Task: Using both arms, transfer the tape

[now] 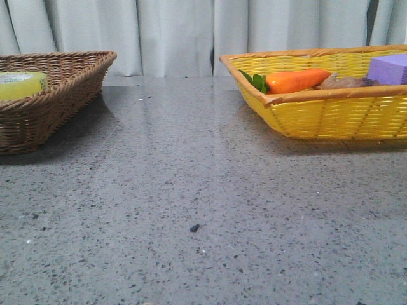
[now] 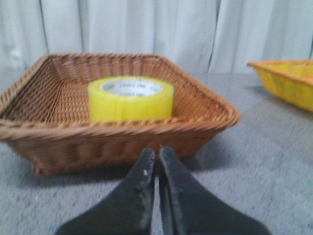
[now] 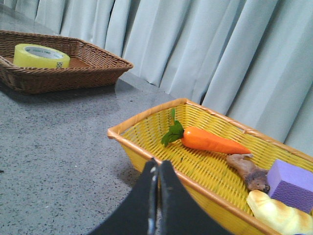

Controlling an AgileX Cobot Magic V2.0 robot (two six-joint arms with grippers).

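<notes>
The tape (image 2: 131, 99) lies flat in the brown wicker basket (image 2: 117, 131) just beyond the closed left claw (image 2: 157, 155). The right claw (image 3: 157, 169), also closed, hovers at the yellow basket (image 3: 146, 128) holding a carrot (image 3: 212, 140) and a purple block (image 3: 291, 184).

A brown wicker basket (image 1: 60, 89) sits at the left of the grey speckled table (image 1: 191, 210), well apart from a yellow basket (image 1: 331, 114) at the right. The yellow one holds an orange toy carrot (image 1: 296, 81) with green leaves, a purple block (image 1: 389, 68), a brownish piece (image 3: 248, 171) and a pale bread-like item (image 3: 279, 215). White curtains (image 1: 178, 35) hang behind.
</notes>
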